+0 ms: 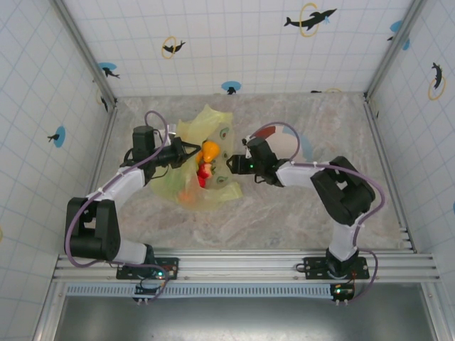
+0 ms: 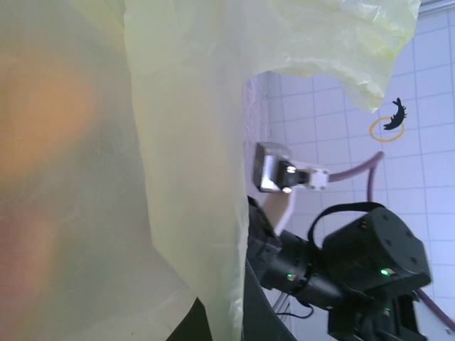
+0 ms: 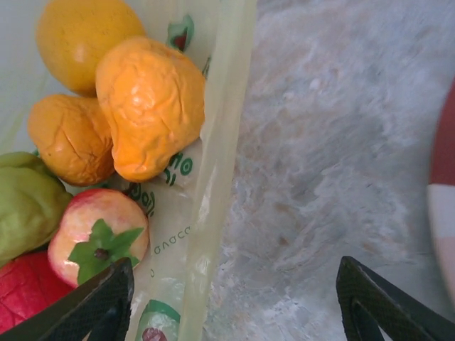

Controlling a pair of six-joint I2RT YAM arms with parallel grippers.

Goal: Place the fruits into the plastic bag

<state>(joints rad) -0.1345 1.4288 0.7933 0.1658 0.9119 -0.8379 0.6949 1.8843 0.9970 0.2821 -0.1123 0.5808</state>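
Observation:
The yellow-green plastic bag (image 1: 186,177) lies on the table's middle left with its mouth facing right. Several fruits (image 1: 207,160) sit inside it. Through the mouth I see three orange fruits (image 3: 150,105), a green one (image 3: 25,206), a pink-red one with green leaves (image 3: 99,234) and a red one (image 3: 25,288). My left gripper (image 1: 189,151) is shut on the bag's upper rim, and the film (image 2: 142,142) drapes over its jaws. My right gripper (image 1: 232,165) is open at the bag's mouth, its fingers (image 3: 99,305) either side of the bag's printed rim (image 3: 213,192) and bare table.
A round brown, pink and blue plate (image 1: 290,142) lies behind the right wrist, its rim at the right wrist view's right edge (image 3: 444,177). The right arm's body (image 2: 341,263) sits close across from the left wrist. Tiled walls enclose the marbled table (image 1: 284,206).

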